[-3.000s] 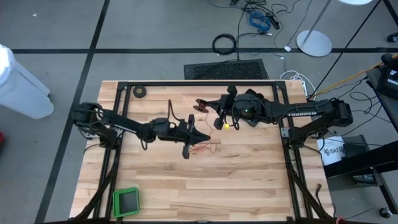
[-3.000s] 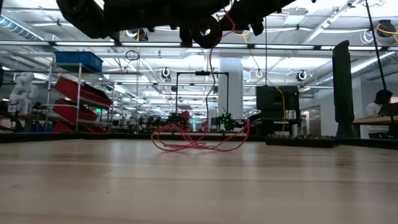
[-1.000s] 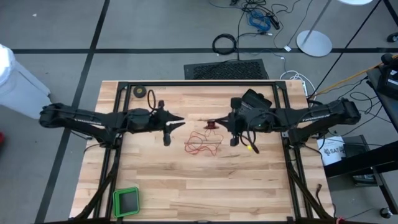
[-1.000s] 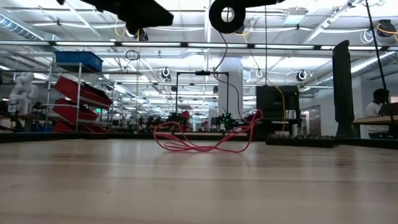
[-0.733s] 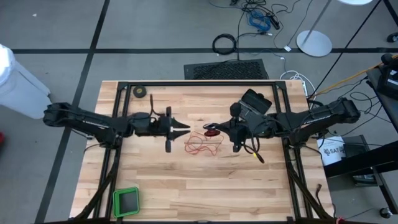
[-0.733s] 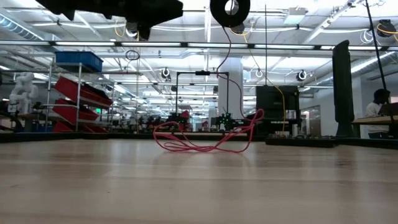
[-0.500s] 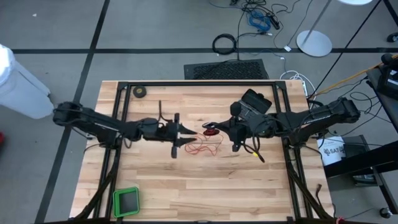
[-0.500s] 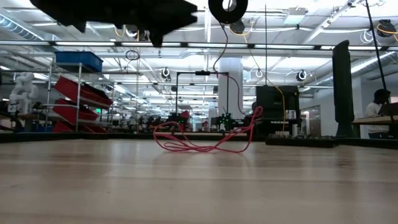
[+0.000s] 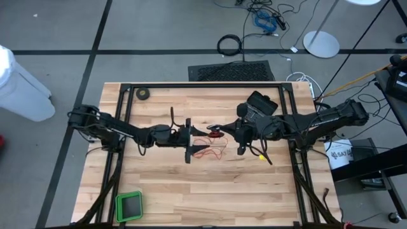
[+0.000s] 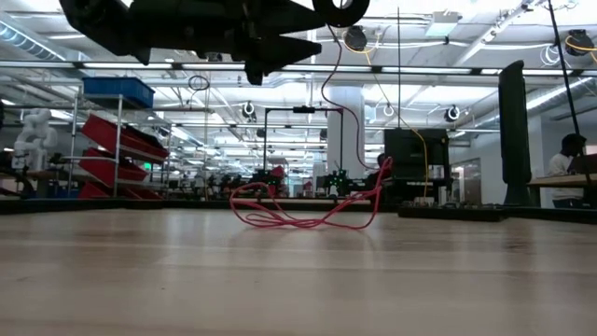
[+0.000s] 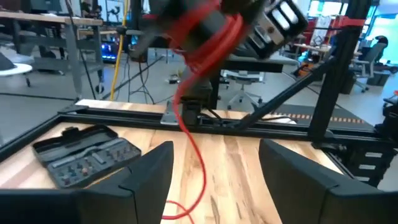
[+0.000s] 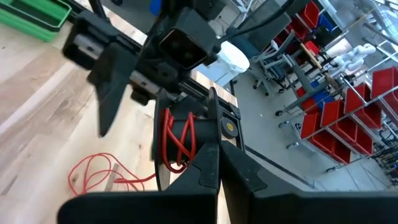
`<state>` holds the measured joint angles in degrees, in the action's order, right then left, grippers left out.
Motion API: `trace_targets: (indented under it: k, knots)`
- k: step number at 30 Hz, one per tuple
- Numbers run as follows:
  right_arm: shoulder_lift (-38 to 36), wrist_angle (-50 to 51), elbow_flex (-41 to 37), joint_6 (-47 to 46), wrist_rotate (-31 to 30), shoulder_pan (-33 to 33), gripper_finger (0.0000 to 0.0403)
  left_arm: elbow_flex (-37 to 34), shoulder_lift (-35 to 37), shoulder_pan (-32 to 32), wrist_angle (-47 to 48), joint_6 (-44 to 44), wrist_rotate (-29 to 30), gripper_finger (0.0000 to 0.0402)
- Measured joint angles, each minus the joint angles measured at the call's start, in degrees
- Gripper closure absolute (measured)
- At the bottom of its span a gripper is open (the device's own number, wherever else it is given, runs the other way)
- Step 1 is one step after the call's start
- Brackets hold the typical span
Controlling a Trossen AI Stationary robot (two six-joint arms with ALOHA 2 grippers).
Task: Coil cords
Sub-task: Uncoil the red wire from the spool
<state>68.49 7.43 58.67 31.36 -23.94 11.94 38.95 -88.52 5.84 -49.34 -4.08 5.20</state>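
Left hand, spread, now nearer reel pinched in right hand; red wire below.

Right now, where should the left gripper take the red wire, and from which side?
Take the hanging strand of the red wire just below the reel, coming level from the left gripper's side. The strand hangs free and clear there; the pile on the table is tangled.

Pale wood-grain table, glossy red wire, matt black reel

The reel is cut off at 12 o'clock in the low view; in the left wrist view it is blurred.
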Motion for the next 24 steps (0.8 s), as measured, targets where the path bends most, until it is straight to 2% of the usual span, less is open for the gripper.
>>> trace_targets:
  k: [9, 17, 24]
  knots:
    - [0.02, 0.04, 0.00, -1.78, 0.02, 0.00, 0.0403, 2.95, -5.63, 1.02, 0.11, -0.04, 5.60, 0.0157]
    - [0.02, 0.17, 0.00, -2.21, 0.04, 0.00, 0.0403, 4.25, -6.74, 1.02, -0.03, 0.02, 6.22, 0.0159]
    - [0.02, -0.05, 0.00, -2.41, 0.04, 0.00, 0.0403, 4.25, -6.76, 1.02, -0.07, -0.02, 6.22, 0.0198]
